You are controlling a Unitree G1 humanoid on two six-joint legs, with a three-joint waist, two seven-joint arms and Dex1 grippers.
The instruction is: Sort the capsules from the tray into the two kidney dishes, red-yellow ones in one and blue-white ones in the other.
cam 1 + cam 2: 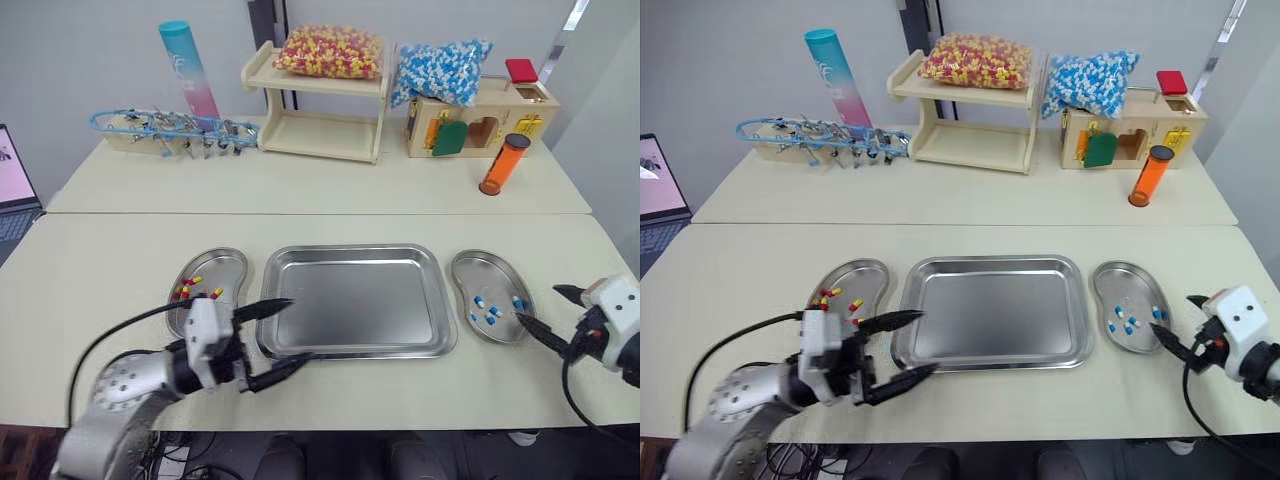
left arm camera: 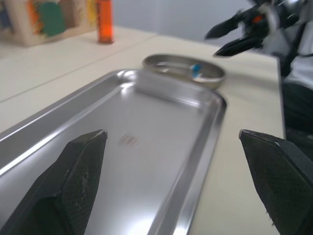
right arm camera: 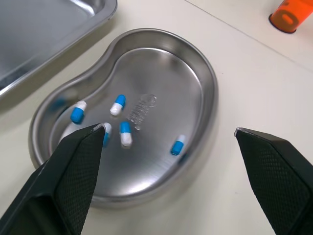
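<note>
Tray ahead of the wide left pincer looks bare, right pincer equally wide: sorting seems done, withdraw both

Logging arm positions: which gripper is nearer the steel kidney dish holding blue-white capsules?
Right. The right gripper hangs open at the outer rim of the steel kidney dish with blue-white capsules; the left gripper is open over the opposite edge of the rectangular steel tray.

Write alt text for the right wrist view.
A steel kidney dish holds several blue-white capsules, seen between the two black fingers of the open right gripper. A corner of the steel tray lies beside it, and an orange container stands beyond.
</note>
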